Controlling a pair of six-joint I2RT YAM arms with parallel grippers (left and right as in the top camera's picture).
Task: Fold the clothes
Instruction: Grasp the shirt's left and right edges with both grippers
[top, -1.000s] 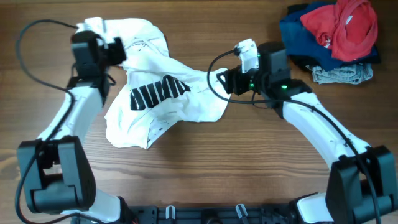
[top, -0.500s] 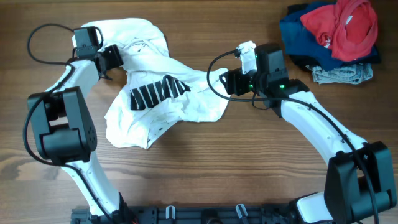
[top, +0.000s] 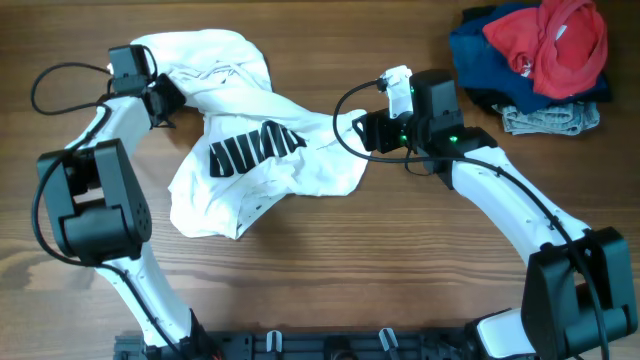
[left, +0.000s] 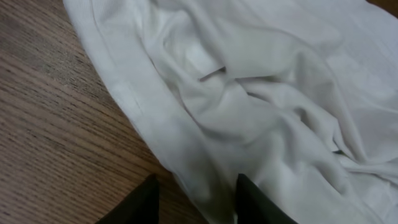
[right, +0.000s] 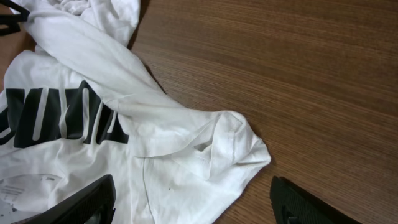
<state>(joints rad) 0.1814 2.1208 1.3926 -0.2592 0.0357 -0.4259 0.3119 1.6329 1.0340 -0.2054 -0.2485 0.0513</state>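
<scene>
Crumpled white T-shirt (top: 268, 180) on the wooden table (top: 420, 280), left of centre, black print (top: 255, 148) facing up. At its upper left edge, left gripper (top: 166, 96), fingers (left: 144, 202) closing on the hem. Over its right corner, right gripper (top: 358, 131), fingers (right: 84, 200) spread wide, grasping nothing. Well apart at the far right, pile of red, navy and grey garments (top: 535, 60).

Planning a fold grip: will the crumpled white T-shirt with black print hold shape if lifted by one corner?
Probably not: the black-printed white T-shirt lies in soft, bunched creases, so it should droop. Pushed, the thin fabric would likely wrinkle on the wooden table rather than slide whole.
</scene>
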